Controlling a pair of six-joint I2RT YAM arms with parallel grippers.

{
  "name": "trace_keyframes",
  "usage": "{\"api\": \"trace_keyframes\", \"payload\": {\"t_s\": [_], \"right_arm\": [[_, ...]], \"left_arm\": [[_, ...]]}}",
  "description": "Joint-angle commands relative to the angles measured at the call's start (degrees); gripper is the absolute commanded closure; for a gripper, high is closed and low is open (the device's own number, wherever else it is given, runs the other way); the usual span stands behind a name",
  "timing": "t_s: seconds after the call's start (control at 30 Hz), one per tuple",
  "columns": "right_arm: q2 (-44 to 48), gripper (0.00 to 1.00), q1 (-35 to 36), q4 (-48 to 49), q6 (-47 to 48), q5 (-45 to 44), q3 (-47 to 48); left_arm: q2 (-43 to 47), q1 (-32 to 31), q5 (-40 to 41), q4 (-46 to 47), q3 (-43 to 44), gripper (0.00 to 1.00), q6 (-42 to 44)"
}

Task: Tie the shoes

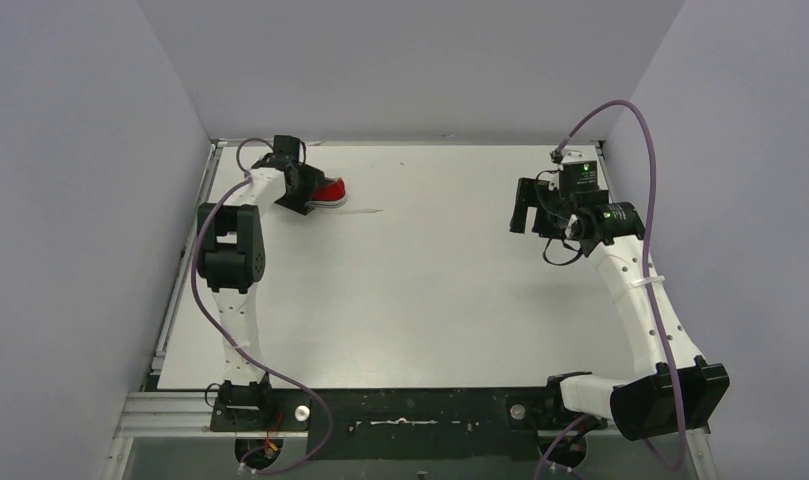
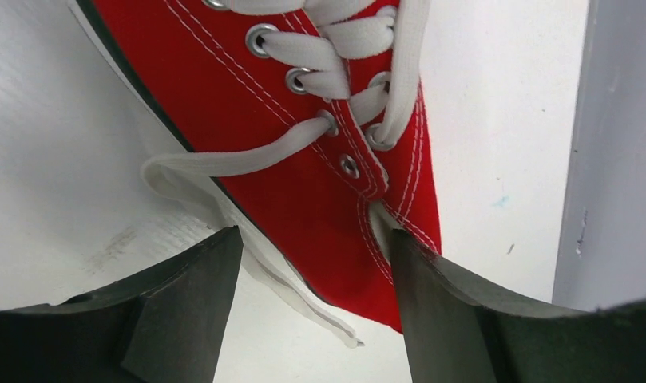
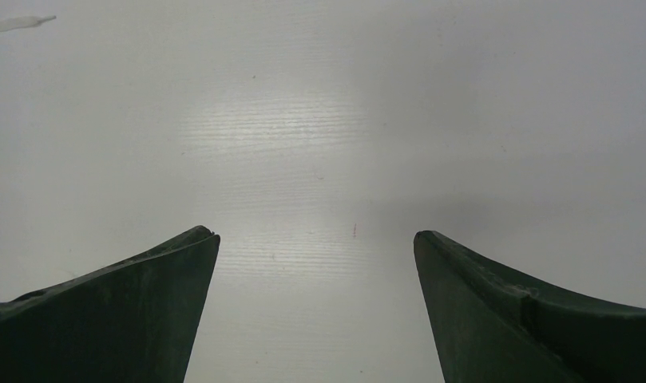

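Shoe: red sneaker (image 1: 329, 191) in the upper left of the top view, far back on the table (image 1: 430, 290), close to the back wall (image 1: 420, 70) and the left wall (image 1: 80, 200)

Laces: white laces (image 2: 223, 163) not tied; one loose end lying flat on the table to the right of the shoe in the top view, the same one looping off the shoe's side in the left wrist view

Left gripper: left gripper (image 2: 315, 247) right over the shoe, jaws open wide, one on each side of the shoe's heel end, not yet closed on anything

Right gripper: right gripper (image 3: 315, 239) in the upper right of the top view, far from the shoe, jaws open wide, holding nothing, only bare table under it

Step now: looks like the very start, getting hold of the shoe or a lace

Next move: probably pinch one lace end with the left, bring the right across for the other end

Room: tight by the corner walls around the shoe; lots of open table in the middle, so likely easier after pulling the shoe toward the center
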State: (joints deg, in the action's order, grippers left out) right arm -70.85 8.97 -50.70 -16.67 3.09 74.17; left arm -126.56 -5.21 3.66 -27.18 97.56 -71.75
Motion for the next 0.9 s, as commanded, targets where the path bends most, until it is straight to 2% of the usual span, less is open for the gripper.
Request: {"api": "trace_keyframes", "payload": {"t_s": [0.0, 0.07, 0.2, 0.3, 0.37, 0.67, 0.77, 0.87], "right_arm": [[0.3, 0.0, -0.6, 1.2, 0.8, -2.5, 3.1], [0.3, 0.0, -0.7, 1.3, 0.8, -2.7, 3.2], [-0.2, 0.0, -0.8, 1.2, 0.7, -2.4, 3.5], [-0.1, 0.0, -0.8, 1.3, 0.8, -2.1, 3.5], [0.0, 0.0, -0.7, 1.4, 1.1, -2.0, 3.6], [0.0, 0.0, 3.7, 1.3, 2.4, -1.7, 4.2], [-0.3, 0.0, 5.2, 1.2, 2.3, -0.5, 3.5], [-1.0, 0.0, 6.0, 0.4, 1.9, 2.5, 2.3]], "left_arm": [[-3.7, 0.3, 2.3, -11.3, 7.6, 0.35, 1.1], [-5.3, 0.2, 1.6, -11.9, 10.1, 0.43, 2.9], [-5.8, 0.2, -1.5, -12.5, 10.4, 0.68, 4.3], [-4.9, -0.1, -3.5, -12.1, 8.0, 0.75, 7.1], [-4.3, -0.7, -8.4, -12.6, 5.8, 0.81, 9.1], [6.0, -9.8, -16.6, -14.3, -11.6, 0.82, 20.0], [8.9, -15.6, -17.6, -15.7, -16.8, 0.83, 24.8], [12.7, -21.6, -19.7, -13.1, -22.6, 0.84, 27.6]]}}
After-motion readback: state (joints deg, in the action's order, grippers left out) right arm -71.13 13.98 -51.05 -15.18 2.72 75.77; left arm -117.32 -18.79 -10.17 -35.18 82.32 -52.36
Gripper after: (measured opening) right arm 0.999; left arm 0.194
